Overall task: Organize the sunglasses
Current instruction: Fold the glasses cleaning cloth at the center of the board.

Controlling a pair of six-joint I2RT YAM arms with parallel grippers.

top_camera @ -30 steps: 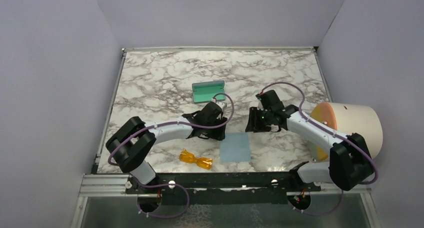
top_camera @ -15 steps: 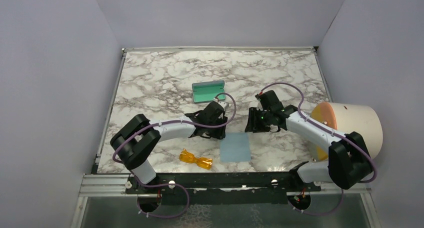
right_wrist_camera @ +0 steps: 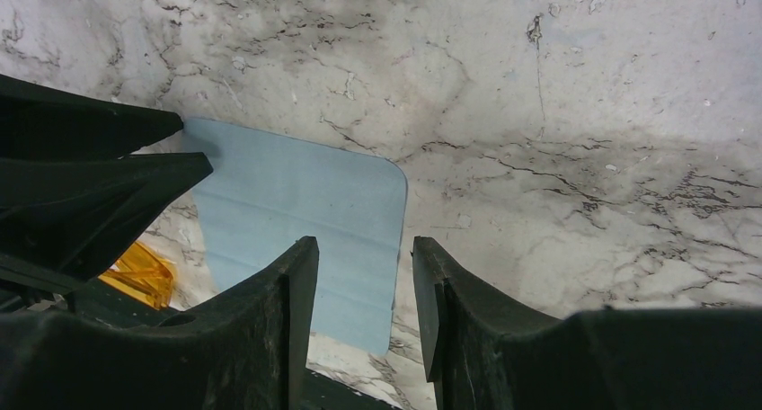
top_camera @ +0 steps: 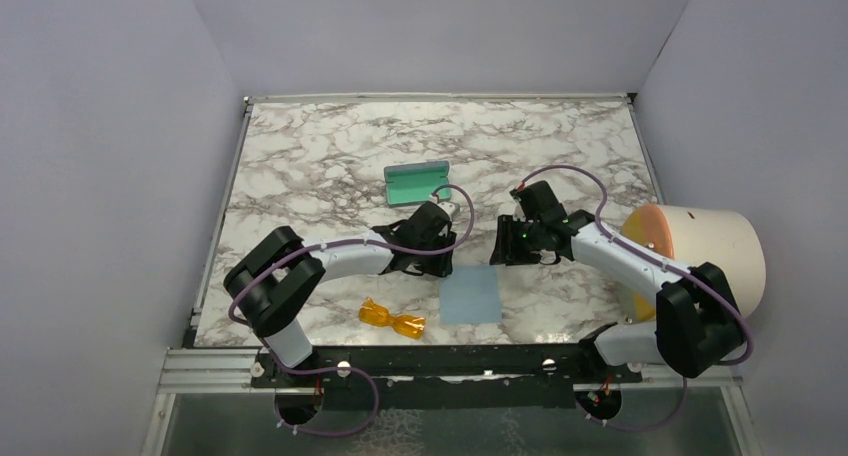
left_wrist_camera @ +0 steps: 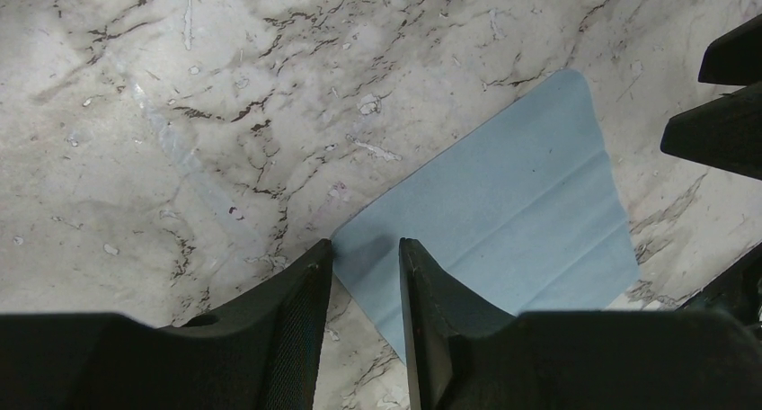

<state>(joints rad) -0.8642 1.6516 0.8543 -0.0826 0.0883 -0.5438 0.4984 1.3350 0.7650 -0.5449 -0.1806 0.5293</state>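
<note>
The sunglasses [top_camera: 392, 319] lie near the front edge, left of the cloth [top_camera: 471, 294], where our left gripper [left_wrist_camera: 366, 266] and right gripper [right_wrist_camera: 364, 275] hover parted and empty, so closing carelessly could bunch or drag it.

We see an open case [top_camera: 417, 183] with a green inside on the marble table [top_camera: 300, 146], a blue cloth [top_camera: 471, 295] lying flat nearer the front, and a cream drum [top_camera: 715, 244] at the right edge
</note>
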